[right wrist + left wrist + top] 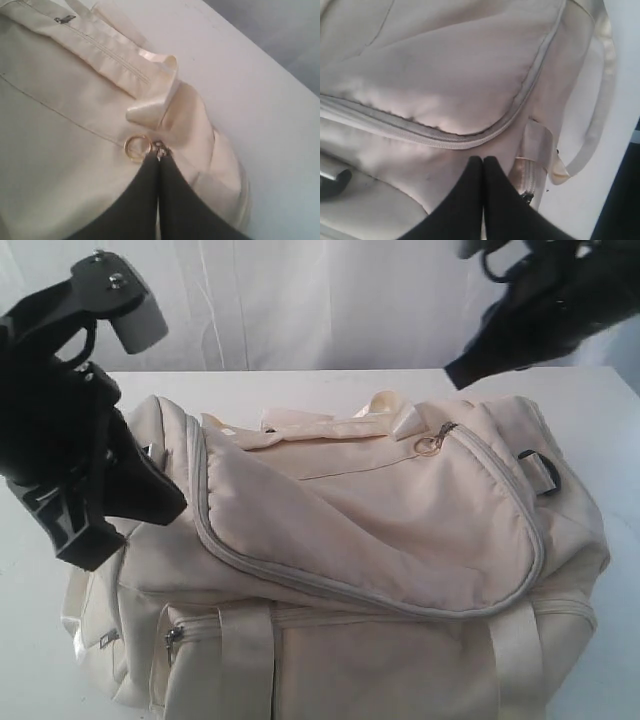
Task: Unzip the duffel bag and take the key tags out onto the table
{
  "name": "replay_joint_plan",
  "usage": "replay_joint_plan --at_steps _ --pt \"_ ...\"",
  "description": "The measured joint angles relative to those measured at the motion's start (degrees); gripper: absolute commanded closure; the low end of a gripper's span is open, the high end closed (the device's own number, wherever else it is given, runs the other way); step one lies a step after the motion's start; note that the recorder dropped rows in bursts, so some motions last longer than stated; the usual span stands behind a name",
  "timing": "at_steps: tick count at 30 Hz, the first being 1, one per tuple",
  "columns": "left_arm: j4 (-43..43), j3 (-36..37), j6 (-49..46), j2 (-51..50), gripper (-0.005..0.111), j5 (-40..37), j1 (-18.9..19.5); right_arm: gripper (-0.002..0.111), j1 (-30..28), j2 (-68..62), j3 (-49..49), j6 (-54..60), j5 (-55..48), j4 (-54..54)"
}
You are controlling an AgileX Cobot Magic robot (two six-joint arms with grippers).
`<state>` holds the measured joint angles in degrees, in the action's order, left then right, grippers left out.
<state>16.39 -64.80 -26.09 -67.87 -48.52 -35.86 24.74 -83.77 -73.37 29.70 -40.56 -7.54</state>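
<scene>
Illumination is bright and diffuse. In the exterior view the broad plain white tabletop (330, 390) washes out toward twelve o'clock. Soft shadows lie in the folds of the large cream fabric duffel bag (380, 530). Both wrist views are slightly soft-focused.

zipper (330, 589): closed, no way in
table (300, 390): bare strip behind duffel bag (380, 530)
left end: left gripper (483, 161) crowds it

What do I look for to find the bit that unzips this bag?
Start at the big cream duffel bag on the white table. Follow its curved grey zipper to its far end. There hangs a small gold ring, the only shiny metal loop there.
</scene>
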Motion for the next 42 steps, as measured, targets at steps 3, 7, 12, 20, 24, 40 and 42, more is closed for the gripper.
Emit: replay_joint_plan --at_steps 3,7,12,20,24,40,42 --pt "0.23 0.00 -0.78 -1.93 0.107 -0.71 0.00 0.108 2.50 -6.96 -5.77 0.63 0.11 1.90" --pt "0.45 0.83 -1.78 -3.11 0.107 -0.24 0.00 0.096 3.50 -15.73 -12.19 0.99 -0.52 2.83" --pt "0.82 2.36 -2.22 -3.36 0.107 1.04 0.00 0.057 3.84 -22.30 -15.42 3.33 -3.22 3.12" --pt "3.84 2.60 -2.27 -3.45 0.107 0.65 0.00 0.051 4.47 -24.64 -15.69 8.00 -7.91 8.41" --pt "4.73 2.60 -2.27 -3.45 0.107 0.41 0.00 0.051 4.47 -24.73 -15.69 8.25 -8.32 10.45" --pt "5.11 2.60 -2.27 -3.45 0.107 0.07 0.00 0.090 4.47 -29.80 -15.94 8.39 -9.27 12.90" --pt "5.11 2.60 -2.27 -3.45 0.107 0.07 0.00 0.101 4.47 -29.80 -16.04 8.39 -9.41 12.90"
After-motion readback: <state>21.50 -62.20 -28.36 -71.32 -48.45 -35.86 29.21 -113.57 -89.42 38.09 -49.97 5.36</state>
